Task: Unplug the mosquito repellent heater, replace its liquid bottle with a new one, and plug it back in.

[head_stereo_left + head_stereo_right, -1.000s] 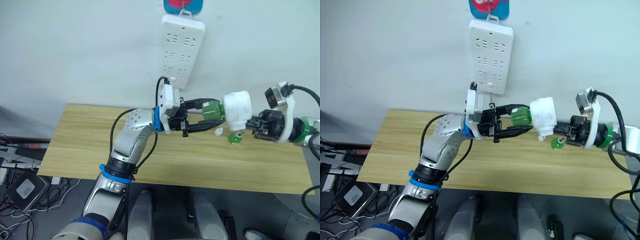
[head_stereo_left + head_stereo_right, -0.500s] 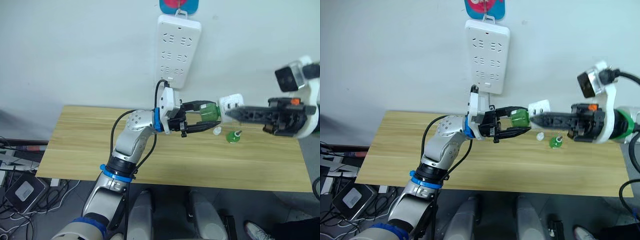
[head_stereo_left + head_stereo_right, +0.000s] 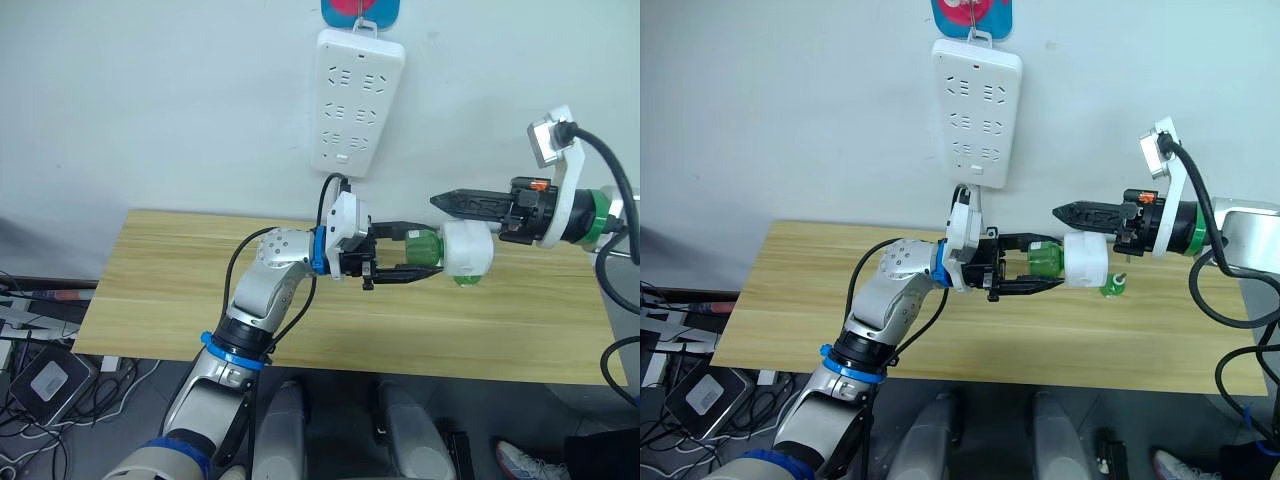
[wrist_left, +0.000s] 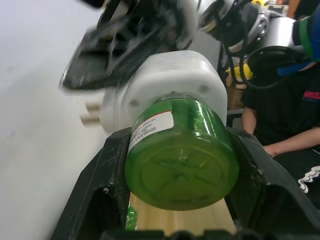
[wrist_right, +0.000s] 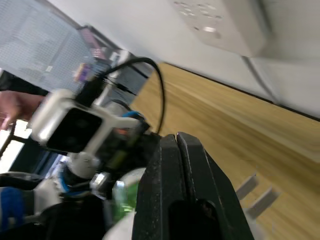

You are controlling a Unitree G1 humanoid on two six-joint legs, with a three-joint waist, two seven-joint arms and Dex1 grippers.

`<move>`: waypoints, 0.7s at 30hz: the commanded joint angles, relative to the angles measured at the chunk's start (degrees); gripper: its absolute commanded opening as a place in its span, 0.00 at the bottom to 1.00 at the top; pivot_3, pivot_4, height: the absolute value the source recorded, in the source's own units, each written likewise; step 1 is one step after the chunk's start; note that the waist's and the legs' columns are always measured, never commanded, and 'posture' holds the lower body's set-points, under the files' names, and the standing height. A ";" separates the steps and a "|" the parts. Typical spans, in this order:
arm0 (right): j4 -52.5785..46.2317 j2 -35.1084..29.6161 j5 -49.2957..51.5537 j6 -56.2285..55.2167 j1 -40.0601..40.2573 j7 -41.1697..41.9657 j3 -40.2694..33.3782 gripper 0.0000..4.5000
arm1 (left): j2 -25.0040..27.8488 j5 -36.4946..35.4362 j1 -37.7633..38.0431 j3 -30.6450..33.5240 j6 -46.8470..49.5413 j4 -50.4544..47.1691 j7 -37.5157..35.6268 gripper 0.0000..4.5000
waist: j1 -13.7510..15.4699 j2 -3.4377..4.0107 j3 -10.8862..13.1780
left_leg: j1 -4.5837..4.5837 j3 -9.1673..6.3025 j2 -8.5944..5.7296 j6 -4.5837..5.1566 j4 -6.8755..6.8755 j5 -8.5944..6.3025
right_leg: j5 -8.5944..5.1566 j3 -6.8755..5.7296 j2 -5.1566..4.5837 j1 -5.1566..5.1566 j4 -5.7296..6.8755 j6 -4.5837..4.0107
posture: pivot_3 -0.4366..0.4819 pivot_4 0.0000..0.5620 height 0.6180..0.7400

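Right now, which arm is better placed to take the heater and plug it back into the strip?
Right. Its gripper, shut and empty, hovers just above the heater; the left gripper is clamped on the green bottle.

Long white power strip point(image 3: 357, 100) hung on the pale wall point(image 3: 150, 110) from a blue and red hook point(image 3: 360, 12), every socket free. Below it, a light wooden table point(image 3: 170, 290) set against the wall. Off the table's left end, on the floor, tangled cables point(image 3: 25, 290) and a small grey box point(image 3: 45, 378); person in a black shirt point(image 4: 285, 112) seated beyond the table in the left wrist view.
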 commanded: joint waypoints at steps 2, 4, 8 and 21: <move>-0.90 -0.08 -4.32 2.08 2.45 3.53 -0.65 0.01 | -0.90 -2.98 -0.86 1.45 -0.35 -4.36 0.06 0.51 | 0.00 0.00 0.00 | 0.00 -0.01 0.00 0.00 0.00 0.00 | 0.00 0.00 0.00 0.00 0.00 0.00 | 0.44 0.54 1.00; -0.95 -0.19 -5.57 2.54 3.30 4.91 -0.96 0.01 | -0.96 -3.20 -0.89 1.58 -0.12 -4.46 0.09 0.51 | 0.00 0.00 0.00 | 0.00 0.01 0.00 0.00 0.00 0.00 | 0.00 0.01 0.00 0.00 0.00 0.00 | 0.44 0.54 1.00; -3.73 -1.85 -7.10 5.04 6.85 10.20 -1.20 0.01 | -1.66 -3.69 -1.73 2.62 0.92 -4.08 0.89 0.51 | 0.09 0.00 0.00 | 0.00 -0.01 0.00 0.00 0.00 0.00 | 0.00 -0.01 0.00 0.00 0.00 0.00 | 0.44 0.54 1.00; 7.67 0.58 9.30 3.54 1.41 -0.21 -6.56 0.01 | -0.71 -0.71 -0.69 1.83 -4.40 -2.91 -0.22 0.51 | -0.54 0.00 0.00 | 0.01 0.02 0.01 0.01 0.02 0.00 | 0.00 0.02 0.01 0.00 0.04 0.00 | 0.43 0.55 1.00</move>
